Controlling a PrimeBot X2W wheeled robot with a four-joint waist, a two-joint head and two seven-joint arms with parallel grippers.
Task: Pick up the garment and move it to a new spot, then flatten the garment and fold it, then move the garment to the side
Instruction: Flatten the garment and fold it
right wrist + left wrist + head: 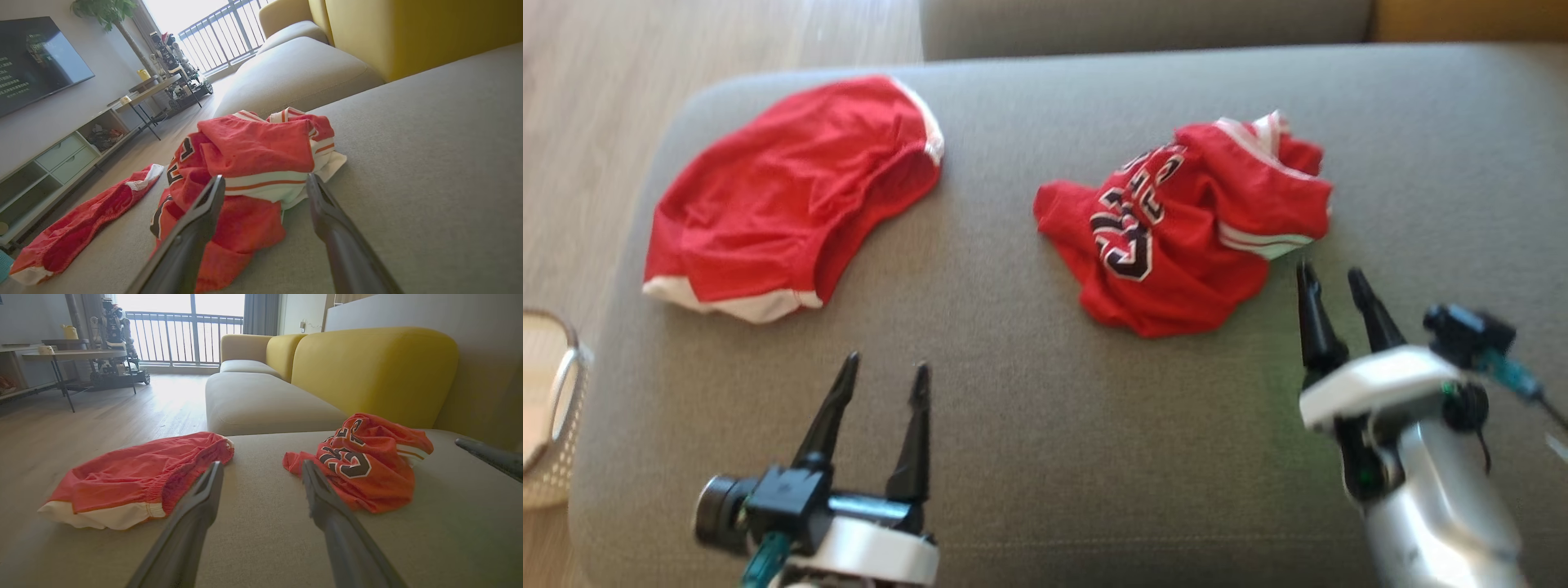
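A crumpled red jersey (1184, 229) with dark lettering and white trim lies in a heap right of centre on the grey sofa seat (1013, 327). My right gripper (1330, 276) stands open just below the heap's lower right edge, nothing between its fingers. The right wrist view has the jersey (253, 163) close ahead of the open gripper (265, 181). My left gripper (886, 366) is open near the seat's front, apart from both garments. The left wrist view puts the jersey (363, 457) ahead to the right of the open gripper (261, 467).
Red shorts (784, 196) with white hems lie flat at the seat's left end, also red shorts (139, 477). A pale basket (551, 408) stands on the wooden floor at the left. A yellow backrest (367, 371) rises behind the seat. Bare cushion lies between the garments.
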